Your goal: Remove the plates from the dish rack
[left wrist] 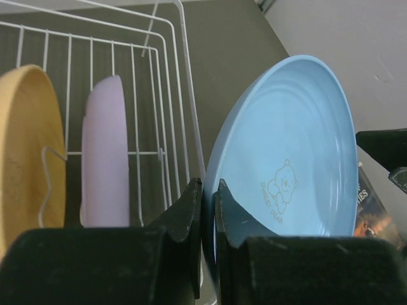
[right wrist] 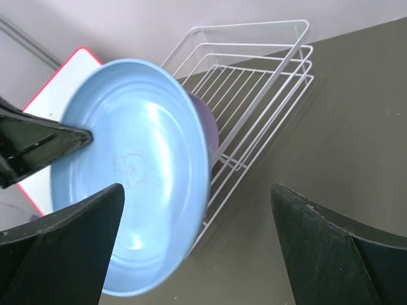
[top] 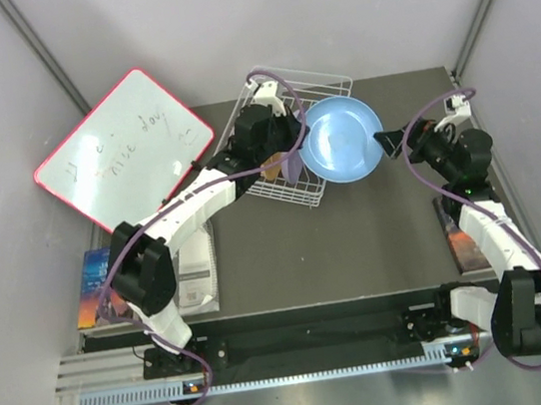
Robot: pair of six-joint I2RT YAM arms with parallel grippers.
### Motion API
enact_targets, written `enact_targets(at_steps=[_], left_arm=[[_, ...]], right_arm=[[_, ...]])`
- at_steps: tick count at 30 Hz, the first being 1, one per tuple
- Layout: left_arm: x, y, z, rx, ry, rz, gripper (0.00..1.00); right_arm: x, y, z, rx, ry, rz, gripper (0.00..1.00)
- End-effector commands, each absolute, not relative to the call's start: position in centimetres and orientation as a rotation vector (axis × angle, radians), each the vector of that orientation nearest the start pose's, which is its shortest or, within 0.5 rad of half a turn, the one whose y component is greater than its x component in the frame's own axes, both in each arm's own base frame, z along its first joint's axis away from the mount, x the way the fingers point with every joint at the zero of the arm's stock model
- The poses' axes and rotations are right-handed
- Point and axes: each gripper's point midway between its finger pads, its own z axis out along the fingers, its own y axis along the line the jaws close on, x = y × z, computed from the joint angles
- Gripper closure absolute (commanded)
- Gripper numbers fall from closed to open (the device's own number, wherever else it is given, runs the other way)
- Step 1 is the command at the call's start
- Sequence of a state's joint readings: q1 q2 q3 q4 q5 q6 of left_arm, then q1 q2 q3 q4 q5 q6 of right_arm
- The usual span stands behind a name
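Your left gripper [left wrist: 208, 203] pinched the rim of the light blue plate [top: 342, 139], round, shallow and bear-printed, held just beside the dish rack [top: 319, 82]. Your right gripper [right wrist: 197, 187] gaped wide near it. Inside the rack stood the orange plate [left wrist: 25, 146] and the lilac plate [left wrist: 105, 152].

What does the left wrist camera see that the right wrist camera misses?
Only the left wrist view shows the orange plate standing in the dish rack, and a book in the lower right corner. Only the right wrist view shows the red-framed whiteboard and the right tool with its fingers spread wide. Both show the light blue plate, pinched at its rim by the left tool, along with the rack, the lilac plate and the dark table.
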State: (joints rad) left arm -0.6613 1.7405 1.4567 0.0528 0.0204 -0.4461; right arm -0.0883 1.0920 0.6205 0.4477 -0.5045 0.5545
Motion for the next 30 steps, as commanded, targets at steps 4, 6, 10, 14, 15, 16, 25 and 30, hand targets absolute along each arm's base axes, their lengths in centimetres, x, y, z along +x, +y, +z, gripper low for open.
enact_targets(at_steps=[4, 6, 10, 14, 15, 16, 25, 30], left_arm=[[41.5, -38.1, 30.6, 0.222, 1.739, -1.018, 1.00], [41.4, -38.4, 30.6, 0.228, 1.733, -1.041, 1.00], [41.1, -38.9, 31.1, 0.244, 1.716, -1.082, 1.00], [40.9, -39.1, 31.0, 0.256, 1.708, -1.095, 1.00], [40.8, -39.1, 30.6, 0.261, 1.711, -1.097, 1.00], [40.8, -39.1, 30.7, 0.263, 1.703, -1.101, 0.97], [41.9, -37.1, 29.8, 0.297, 1.697, -0.982, 0.21], [43.2, -34.2, 29.8, 0.292, 1.681, -0.794, 0.20]], right_arm=[[36.7, 8.2, 25.8, 0.056, 1.611, 0.842, 0.07], [36.9, 8.2, 25.5, 0.061, 1.620, 0.848, 0.08], [37.1, 8.3, 24.9, 0.070, 1.631, 0.868, 0.36], [37.1, 7.6, 24.9, 0.079, 1.620, 0.852, 0.99], [37.1, 7.3, 24.8, 0.090, 1.621, 0.845, 1.00], [37.1, 6.9, 24.9, 0.107, 1.615, 0.834, 1.00], [35.7, -3.9, 24.4, 0.443, 1.603, 0.432, 1.00], [35.7, -7.4, 21.7, 0.557, 1.677, 0.350, 1.00]])
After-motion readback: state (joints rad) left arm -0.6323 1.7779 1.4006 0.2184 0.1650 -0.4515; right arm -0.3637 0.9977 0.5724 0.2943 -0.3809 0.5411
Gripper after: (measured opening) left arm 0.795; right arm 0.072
